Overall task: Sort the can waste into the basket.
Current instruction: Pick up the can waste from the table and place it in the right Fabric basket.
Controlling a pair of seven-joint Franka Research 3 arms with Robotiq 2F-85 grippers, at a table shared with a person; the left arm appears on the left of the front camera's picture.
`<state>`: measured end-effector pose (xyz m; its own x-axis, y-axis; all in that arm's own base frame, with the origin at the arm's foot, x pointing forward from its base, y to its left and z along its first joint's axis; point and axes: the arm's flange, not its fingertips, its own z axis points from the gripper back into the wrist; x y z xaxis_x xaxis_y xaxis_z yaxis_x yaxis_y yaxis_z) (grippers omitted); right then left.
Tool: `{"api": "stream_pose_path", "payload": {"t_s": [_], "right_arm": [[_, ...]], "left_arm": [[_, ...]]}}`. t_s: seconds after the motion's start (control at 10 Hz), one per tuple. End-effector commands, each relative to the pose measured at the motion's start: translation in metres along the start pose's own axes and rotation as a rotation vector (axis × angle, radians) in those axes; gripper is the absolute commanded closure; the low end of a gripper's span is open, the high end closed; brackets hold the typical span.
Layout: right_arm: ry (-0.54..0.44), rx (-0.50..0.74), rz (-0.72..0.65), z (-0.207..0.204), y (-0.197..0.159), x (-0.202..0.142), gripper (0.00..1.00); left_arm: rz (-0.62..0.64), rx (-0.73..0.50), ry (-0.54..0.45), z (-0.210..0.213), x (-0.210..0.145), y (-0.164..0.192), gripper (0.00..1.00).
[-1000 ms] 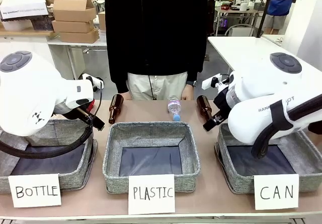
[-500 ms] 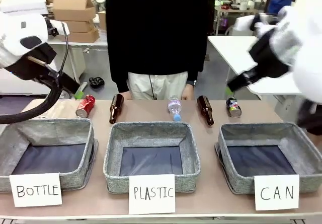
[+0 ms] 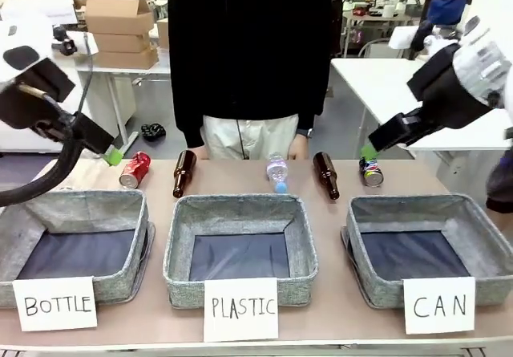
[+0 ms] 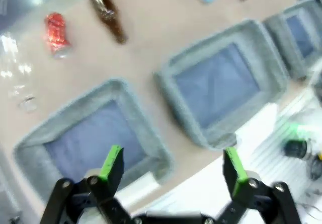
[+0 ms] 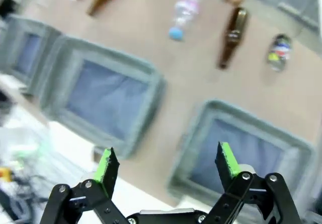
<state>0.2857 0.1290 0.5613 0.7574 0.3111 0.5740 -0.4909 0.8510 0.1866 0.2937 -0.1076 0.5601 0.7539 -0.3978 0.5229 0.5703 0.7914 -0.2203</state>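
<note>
- Red can [image 3: 135,169] lies on its side at left, tilted diagonally; blue can [image 3: 370,172] likewise at right.
- Left gripper [image 4: 173,166] and right gripper [image 5: 167,166] both gape wide, empty.

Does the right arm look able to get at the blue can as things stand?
Probably yes: the right tool is open well above the blue can, which lies uncovered, apart from the brown bottle.

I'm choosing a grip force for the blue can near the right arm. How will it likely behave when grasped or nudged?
The blue can lies on its side on the table, so a nudge would probably roll it. It looks small and metal, so likely light, and a hard squeeze may dent it. Its smooth curved wall could slip between the pads. The right gripper is open, high above the table.
</note>
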Motion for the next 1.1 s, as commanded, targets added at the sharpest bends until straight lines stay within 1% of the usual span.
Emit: {"api": "stream_pose_path", "payload": {"t_s": [0.0, 0.1, 0.2, 0.3, 0.4, 0.5, 0.6, 0.7, 0.8, 1.0], "right_arm": [[0.024, 0.837, -0.599, 0.019, -0.015, 0.005, 0.00], [0.085, 0.922, -0.723, 0.018, -0.029, 0.004, 0.00], [0.123, 0.970, -0.853, 0.013, -0.047, -0.003, 0.00], [0.107, 1.028, -0.997, 0.008, -0.070, -0.014, 0.00], [0.107, 1.023, -1.106, 0.001, -0.090, -0.022, 0.00], [0.074, 1.009, -1.183, -0.004, -0.104, -0.030, 0.00], [0.044, 0.975, -1.228, -0.006, -0.114, -0.034, 0.00], [0.013, 0.840, -1.225, -0.006, -0.112, -0.032, 0.00], [0.073, 0.893, -0.720, 0.001, -0.115, -0.030, 0.00], [0.073, 0.893, -0.720, 0.001, -0.115, -0.030, 0.00]], "left_arm": [[0.489, -0.921, 0.018, 0.016, 0.003, 0.066, 0.00], [0.691, -1.056, -0.069, 0.007, -0.001, 0.090, 0.00], [0.771, -1.134, -0.100, 0.001, -0.008, 0.102, 0.00], [0.829, -1.216, -0.209, -0.004, -0.015, 0.114, 0.00], [0.874, -1.254, -0.304, -0.010, -0.022, 0.120, 0.00], [0.915, -1.235, -0.308, -0.015, -0.025, 0.121, 0.00], [0.927, -1.200, -0.339, -0.017, -0.026, 0.119, 0.00], [0.411, -0.929, -0.189, -0.005, -0.029, 0.123, 0.00], [0.411, -0.929, -0.189, -0.005, -0.029, 0.123, 0.00], [0.411, -0.929, -0.189, -0.005, -0.029, 0.123, 0.00]]}}
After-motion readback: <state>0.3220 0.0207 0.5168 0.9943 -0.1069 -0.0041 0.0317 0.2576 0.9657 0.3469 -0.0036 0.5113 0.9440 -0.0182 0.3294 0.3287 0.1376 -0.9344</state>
